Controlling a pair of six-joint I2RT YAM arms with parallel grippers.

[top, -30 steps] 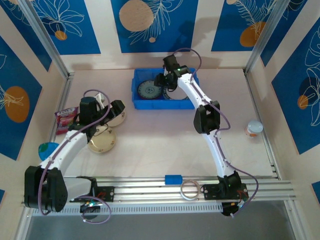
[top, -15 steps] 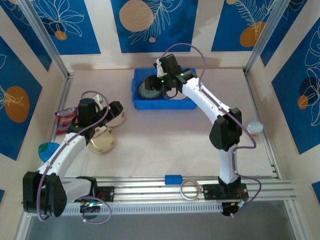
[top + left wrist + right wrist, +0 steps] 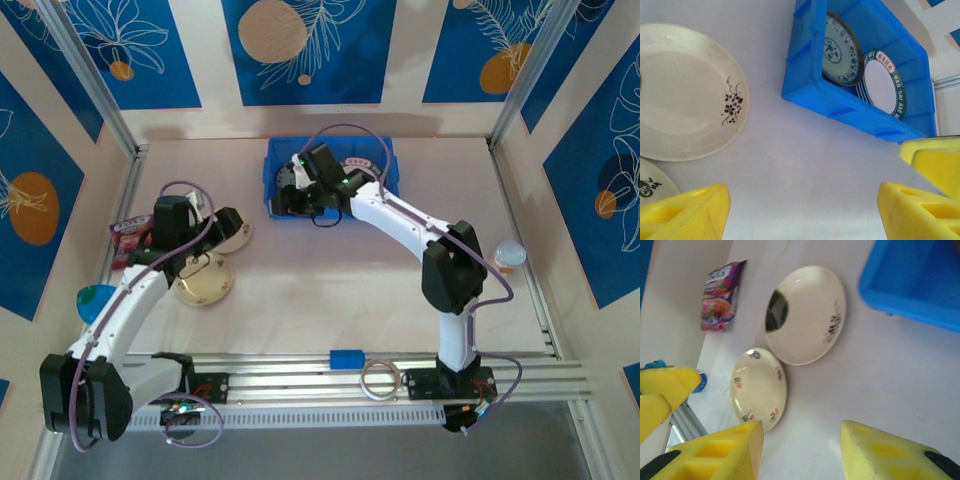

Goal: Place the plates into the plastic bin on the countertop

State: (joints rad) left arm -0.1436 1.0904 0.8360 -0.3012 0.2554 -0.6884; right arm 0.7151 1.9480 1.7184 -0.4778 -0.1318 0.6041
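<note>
The blue plastic bin (image 3: 805, 70) holds patterned round plates (image 3: 840, 50). Two cream plates (image 3: 805, 315) are left by the countertop's (image 3: 330, 290) left edge. Left gripper (image 3: 805, 215) gapes wide and right gripper (image 3: 802, 440) is part open, both empty.

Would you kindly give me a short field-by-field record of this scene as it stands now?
bin: blue, on the countertop
in bin: patterned plate and green-rimmed plates, side by side
outside bin: two cream plates on the countertop, larger, smaller
packet: pink, near the larger one
left gripper: open, empty
right gripper: part open, empty
</note>
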